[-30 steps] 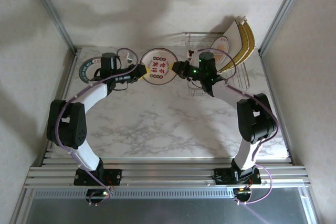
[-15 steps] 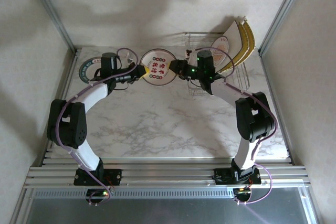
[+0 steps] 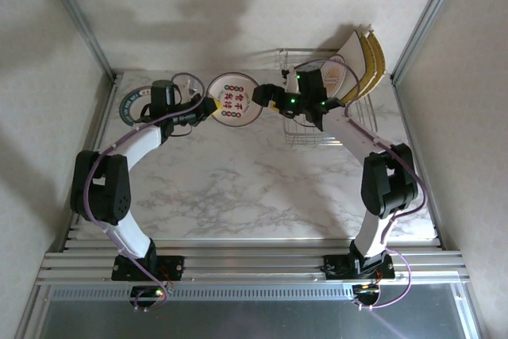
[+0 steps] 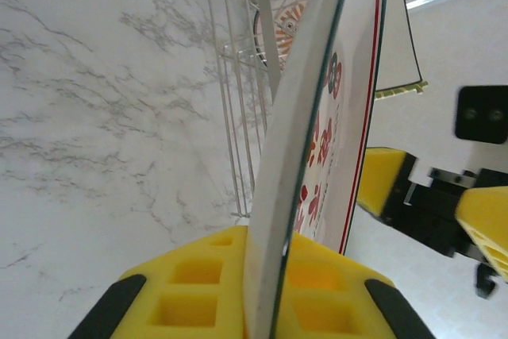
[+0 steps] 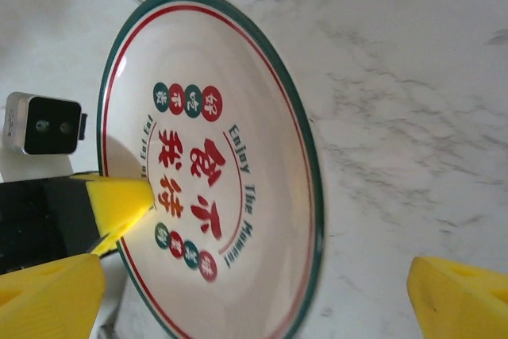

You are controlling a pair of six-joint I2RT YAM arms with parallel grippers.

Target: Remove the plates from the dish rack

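Top external shows you the left gripper clamped on a round plate over the table at 12 o'clock. The right gripper stands wide beside it, and the dish rack is at 1 o'clock.

Arms, matched pair: left arm and right arm. White tubular links, black joint housings, black bases. One purple cable looped along each arm. Green lights at the right wrist. Ends: left tool and right tool, black fingers, yellow pads moulded with square pockets. One wrist camera: small grey-white box, two lenses.
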